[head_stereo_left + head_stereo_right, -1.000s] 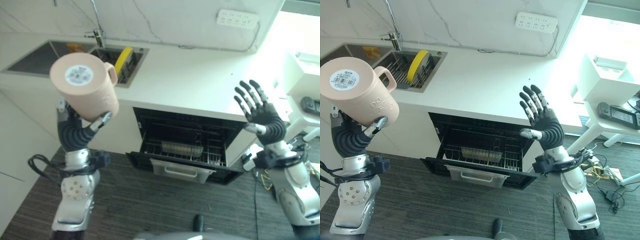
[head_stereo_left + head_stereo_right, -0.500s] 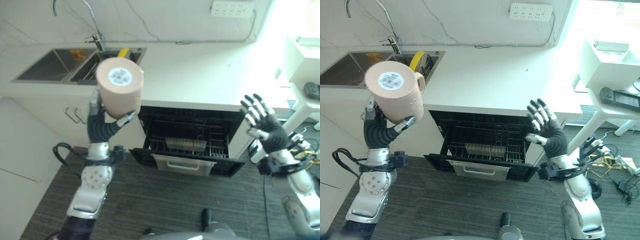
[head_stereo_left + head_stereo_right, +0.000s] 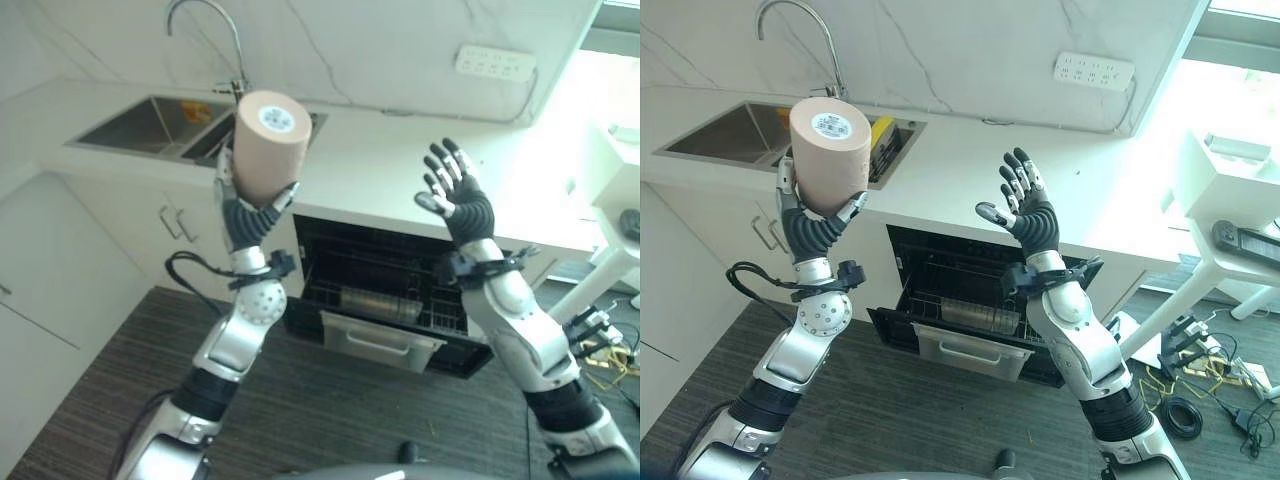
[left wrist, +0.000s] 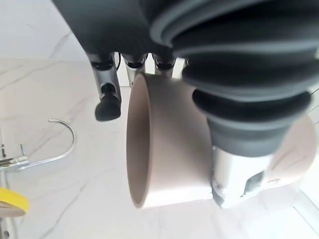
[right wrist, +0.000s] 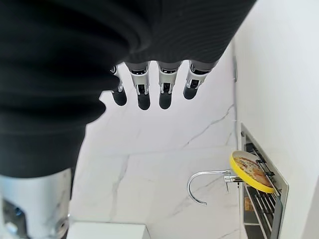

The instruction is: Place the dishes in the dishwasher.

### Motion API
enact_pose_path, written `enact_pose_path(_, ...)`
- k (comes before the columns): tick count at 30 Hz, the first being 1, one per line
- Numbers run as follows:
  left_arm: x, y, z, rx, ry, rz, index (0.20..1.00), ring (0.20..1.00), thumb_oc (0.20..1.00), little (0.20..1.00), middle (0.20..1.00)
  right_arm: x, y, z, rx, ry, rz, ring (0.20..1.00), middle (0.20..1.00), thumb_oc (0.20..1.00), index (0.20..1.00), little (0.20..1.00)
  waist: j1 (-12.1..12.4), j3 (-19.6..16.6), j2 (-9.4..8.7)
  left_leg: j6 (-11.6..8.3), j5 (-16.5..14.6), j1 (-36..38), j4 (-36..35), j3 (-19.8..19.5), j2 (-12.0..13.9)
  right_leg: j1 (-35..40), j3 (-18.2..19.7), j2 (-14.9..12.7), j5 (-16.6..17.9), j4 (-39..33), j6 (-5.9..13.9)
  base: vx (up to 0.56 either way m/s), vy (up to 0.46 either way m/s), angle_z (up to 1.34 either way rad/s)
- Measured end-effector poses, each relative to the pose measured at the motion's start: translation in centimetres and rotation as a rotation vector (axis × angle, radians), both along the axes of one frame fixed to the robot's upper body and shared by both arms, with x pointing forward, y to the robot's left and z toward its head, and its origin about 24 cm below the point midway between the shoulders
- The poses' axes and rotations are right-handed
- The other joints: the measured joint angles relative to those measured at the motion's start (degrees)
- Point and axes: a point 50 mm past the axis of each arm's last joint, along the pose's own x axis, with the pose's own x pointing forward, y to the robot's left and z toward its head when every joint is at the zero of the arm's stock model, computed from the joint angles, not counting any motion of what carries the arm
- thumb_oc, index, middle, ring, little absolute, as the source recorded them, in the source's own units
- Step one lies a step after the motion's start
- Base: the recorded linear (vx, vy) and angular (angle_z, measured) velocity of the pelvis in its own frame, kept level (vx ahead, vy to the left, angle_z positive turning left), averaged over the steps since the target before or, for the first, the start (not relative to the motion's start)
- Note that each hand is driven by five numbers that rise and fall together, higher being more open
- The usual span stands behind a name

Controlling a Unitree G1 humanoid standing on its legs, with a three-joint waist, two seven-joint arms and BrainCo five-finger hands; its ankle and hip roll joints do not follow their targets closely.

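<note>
Overhead, smooth, likely ceramic cylindrical mug (image 3: 830, 153)

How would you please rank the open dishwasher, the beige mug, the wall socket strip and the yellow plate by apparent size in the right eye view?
1. Open dishwasher
2. Beige mug, nearer the camera, so it looks enlarged
3. Wall socket strip
4. Yellow plate, partly hidden

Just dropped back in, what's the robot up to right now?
The left robot hand holds a tall beige mug raised in the air, bottom end up, its fingers curled round it. The right robot hand is lifted beside it, open and empty. Below them the black built-in dishwasher stands open with its wire rack pulled out, and the mug has not yet gone in. A yellow plate stands in the steel sink.
</note>
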Motion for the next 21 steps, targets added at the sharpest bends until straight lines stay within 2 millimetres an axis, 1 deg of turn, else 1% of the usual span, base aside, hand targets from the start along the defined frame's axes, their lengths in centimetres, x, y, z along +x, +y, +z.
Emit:
enact_pose_path(2,0.0,-0.4,-0.2,-0.015,0.007,-0.005,0.200,0.200,0.200,0.200,0.200,0.0,0.4,0.4,0.018,-0.005,-0.004,1.000,1.000,1.000,1.000,1.000,0.13,-0.42,-0.03,0.01,-0.01,-0.01,-0.01,-0.08,0.00,0.23,0.02,0.00,0.00,0.00,-0.02,0.05,-0.005,0.02)
enact_pose_path(5,-0.1,-1.0,-0.5,-0.001,0.027,-0.025,0.200,0.200,0.200,0.200,0.200,0.0,0.5,0.4,0.013,0.000,-0.021,1.000,1.000,1.000,1.000,1.000,0.22,-0.85,-0.29,-0.02,0.03,-0.03,0.00,-0.13,-0.01,0.24,-0.02,0.02,0.00,0.01,-0.02,0.02,-0.005,0.01)
enact_pose_path(7,0.1,-1.2,-0.4,0.013,0.046,-0.036,0.200,0.200,0.200,0.200,0.200,0.2,1.0,0.9,-0.033,-0.017,-0.031,1.000,1.000,1.000,1.000,1.000,0.33,-0.91,-0.38,-0.23,0.18,-0.05,0.00,-0.27,0.00,0.26,-0.07,0.02,0.01,0.01,-0.02,0.04,-0.011,0.01)
enact_pose_path(9,0.1,-1.2,-0.4,0.023,0.056,-0.044,0.200,0.200,0.200,0.200,0.200,-0.1,1.2,1.4,-0.049,-0.047,-0.025,1.000,1.000,1.000,1.000,1.000,0.34,-0.92,-0.37,-0.25,0.18,-0.04,0.00,-0.58,0.00,0.35,-0.19,0.01,0.00,0.01,-0.03,0.03,-0.003,0.03)
enact_pose_path(11,0.2,-1.2,-0.5,0.035,0.074,-0.048,0.200,0.200,0.200,0.200,0.200,-0.1,1.8,1.5,-0.061,-0.052,0.002,1.000,1.000,1.000,1.000,1.000,0.42,-0.93,-0.38,-0.24,0.18,-0.06,0.00,-0.67,-0.01,0.37,-0.23,-0.01,-0.01,0.01,-0.03,0.04,-0.007,0.04)
enact_pose_path(13,0.2,-1.6,-0.6,0.052,0.086,-0.075,0.200,0.200,0.200,0.200,0.200,-0.1,2.2,1.6,-0.068,-0.060,0.022,1.000,1.000,1.000,1.000,1.000,0.60,-1.06,-0.37,-0.23,0.20,-0.14,0.00,-1.40,0.06,0.87,-1.12,-0.03,-0.04,0.01,-0.06,0.04,-0.020,0.15)
enact_pose_path(15,0.0,-2.2,-0.8,0.104,0.088,-0.101,0.200,0.200,0.200,0.200,0.200,-0.2,3.0,1.7,-0.088,-0.067,0.054,1.000,1.000,1.000,1.000,1.000,1.39,-1.13,-0.34,-0.25,0.21,-0.12,0.01,-1.41,0.06,0.85,-1.16,-0.01,-0.06,0.01,-0.09,0.04,-0.015,0.05)
enact_pose_path(18,0.0,-2.3,-0.9,0.115,0.089,-0.105,0.200,0.200,0.200,0.200,0.200,-0.2,4.2,2.3,-0.109,-0.088,0.105,1.000,1.000,1.000,1.000,1.000,1.60,-1.34,-0.33,-0.27,0.22,-0.14,0.01,-1.42,0.07,0.88,-1.20,-0.01,-0.06,0.01,-0.09,0.05,-0.013,0.01)
enact_pose_path(20,0.0,-2.6,-1.0,0.124,0.098,-0.124,0.200,0.200,0.200,0.200,0.200,0.0,4.4,2.3,-0.113,-0.081,0.107,1.000,1.000,1.000,1.000,1.000,1.81,-1.78,-0.44,-0.26,0.21,-0.16,0.01,-1.48,0.08,0.98,-1.33,-0.01,-0.12,0.01,-0.12,0.04,-0.010,0.03)
enact_pose_path(21,-0.1,-3.0,-1.2,0.136,0.108,-0.148,0.200,0.200,0.200,0.200,0.200,0.3,4.6,2.0,-0.104,-0.061,0.110,1.000,1.000,1.000,1.000,1.000,2.24,-2.23,-0.57,-0.27,0.22,-0.14,0.01,-1.54,0.08,1.02,-1.39,-0.01,-0.17,0.01,-0.13,0.03,-0.003,0.02)
